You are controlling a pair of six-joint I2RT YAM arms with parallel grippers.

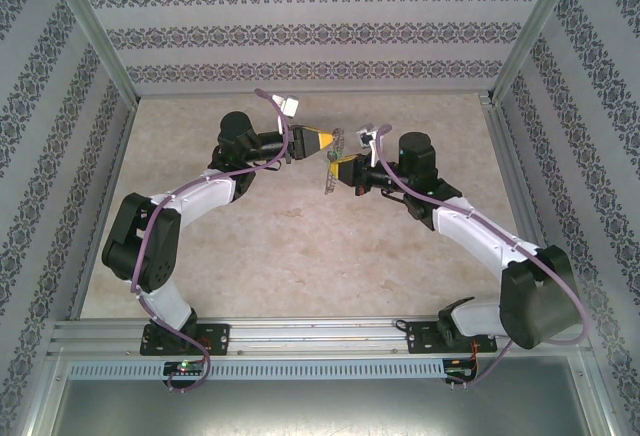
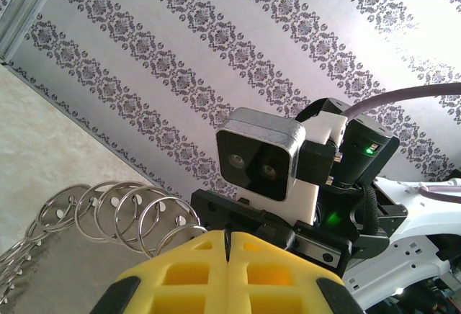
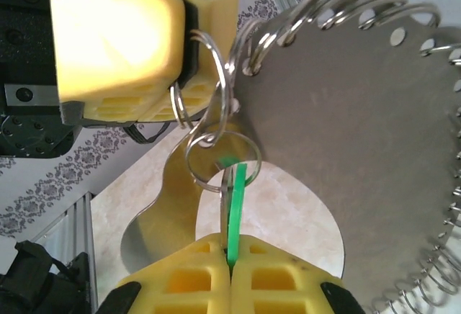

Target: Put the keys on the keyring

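Left gripper (image 2: 227,245): yellow gridded jaws clamped tight on keyring (image 3: 346,134), flat matte grey metal with a holed rim strung with shiny wire loops, held above the beige surface (image 1: 280,256). Right gripper (image 3: 230,256): jaws pinched on green plastic key (image 3: 236,199), its end at a loop.

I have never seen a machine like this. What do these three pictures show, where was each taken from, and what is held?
These are two robot arms bolted at the near edge of a beige table. The wide picture looks down from above and behind them; the other two come from cameras on each wrist, showing yellow fingers. The left end effector is shut on the keyring, a flat grey metal piece fringed with wire rings. The right end effector is shut on the green key, seen edge-on, right by one small ring. Both things are held above the table.
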